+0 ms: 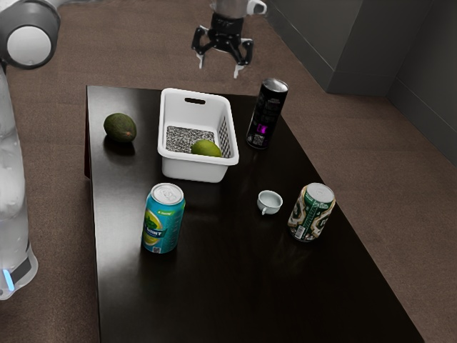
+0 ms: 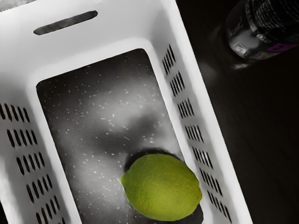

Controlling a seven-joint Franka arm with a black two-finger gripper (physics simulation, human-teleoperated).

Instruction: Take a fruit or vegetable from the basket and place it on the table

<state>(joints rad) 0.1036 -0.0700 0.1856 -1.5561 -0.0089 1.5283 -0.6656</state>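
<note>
Dark surface (image 1: 214,286); green lime (image 1: 206,148) inside white basket (image 1: 193,170), below wide-parted, empty fingers (image 1: 219,68), long axis probably crosswise to basket.

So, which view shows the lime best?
The wrist view: it looks down on the lime up close, whole outline included. In the exterior view, the basket's near wall hides its lower part, leaving the top visible.
</note>
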